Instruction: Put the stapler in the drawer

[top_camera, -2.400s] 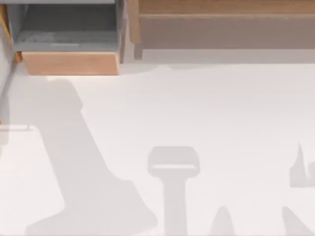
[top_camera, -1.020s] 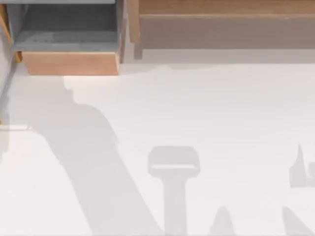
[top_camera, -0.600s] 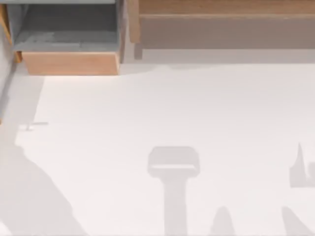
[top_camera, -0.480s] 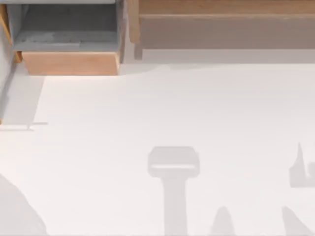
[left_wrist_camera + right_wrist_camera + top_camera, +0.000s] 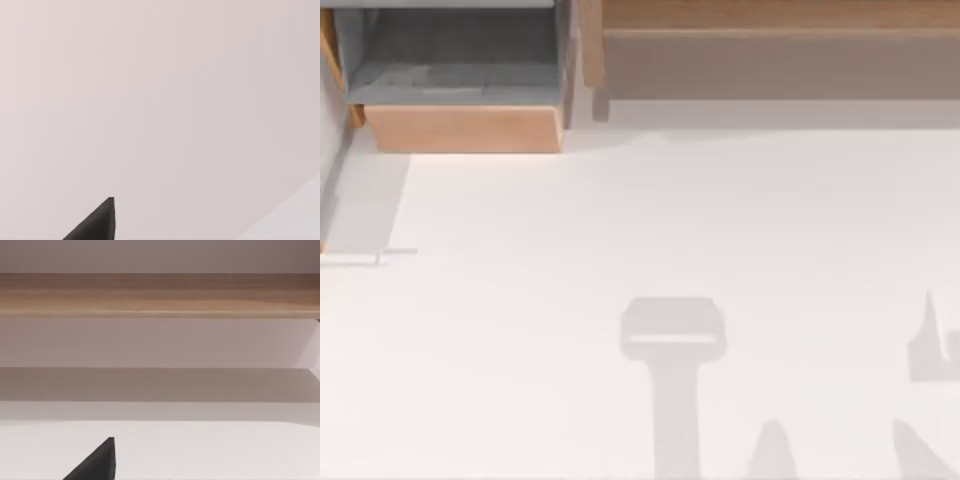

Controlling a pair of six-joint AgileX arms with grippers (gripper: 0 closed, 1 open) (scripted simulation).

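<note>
A: We see the drawer (image 5: pixel 460 90) pulled open at the bench's (image 5: pixel 720 220) far left. Can't spot the stapler, maybe it's on the grey floor inside.

B: If it isn't, we'd finish with nothing stowed. Left pincer (image 5: pixel 97 225) and right pincer (image 5: pixel 97 465) show one dark tip each, so we can't tell their state.
</note>
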